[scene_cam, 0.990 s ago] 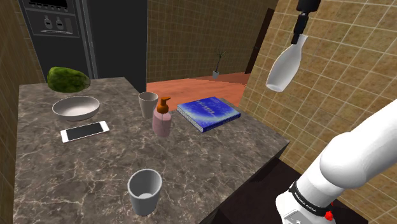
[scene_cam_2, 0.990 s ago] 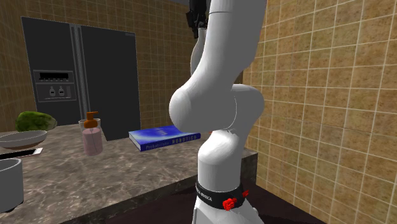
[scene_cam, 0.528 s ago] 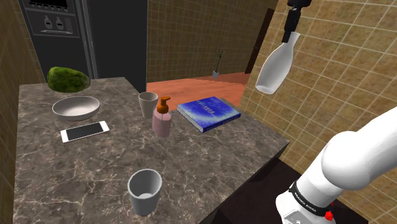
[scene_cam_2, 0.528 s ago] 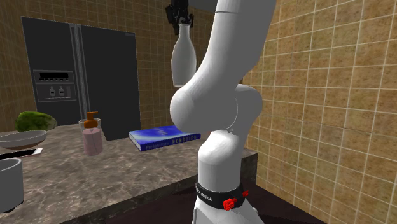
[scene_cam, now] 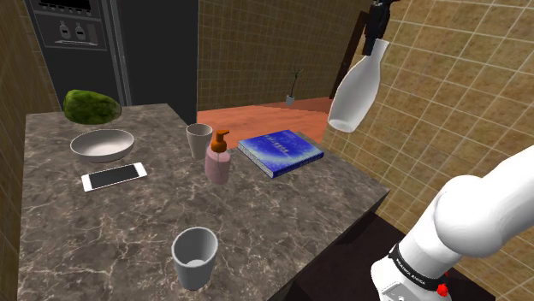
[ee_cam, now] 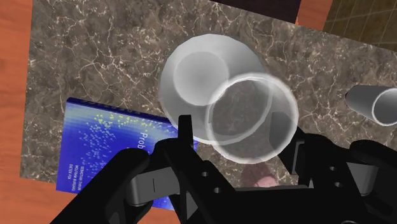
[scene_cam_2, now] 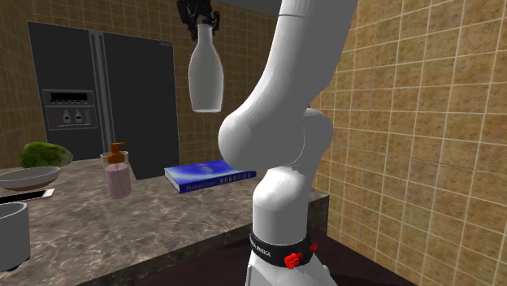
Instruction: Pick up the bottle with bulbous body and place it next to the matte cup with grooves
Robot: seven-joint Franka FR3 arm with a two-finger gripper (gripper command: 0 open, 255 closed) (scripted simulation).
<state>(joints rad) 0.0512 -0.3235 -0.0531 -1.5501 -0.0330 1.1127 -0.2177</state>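
Note:
My gripper (scene_cam: 375, 36) is shut on the neck of a white bottle with a bulbous body (scene_cam: 352, 94). The bottle hangs tilted, high in the air, off the counter's right edge in the shoulder view. The second exterior view has the bottle (scene_cam_2: 205, 77) under the gripper (scene_cam_2: 198, 16), above the blue book. From the wrist, the gripper (ee_cam: 234, 132) clasps the bottle's open mouth (ee_cam: 224, 98). A small beige-grey cup (scene_cam: 198, 138) stands behind a pink soap dispenser (scene_cam: 218, 160). A larger grey cup (scene_cam: 195, 256) stands near the front edge. Grooves are too fine to make out on either.
On the dark marble counter (scene_cam: 128, 222) lie a blue book (scene_cam: 281, 152), a white bowl (scene_cam: 103, 145), a phone (scene_cam: 114, 176) and a green leafy lump (scene_cam: 90, 106). A dark fridge (scene_cam: 103, 43) stands behind. A tiled wall (scene_cam: 453, 111) runs close by the arm.
The gripper has carried the bottle toward the shoulder view's left, closer to the counter, and in the second exterior view it has come out from behind the arm.

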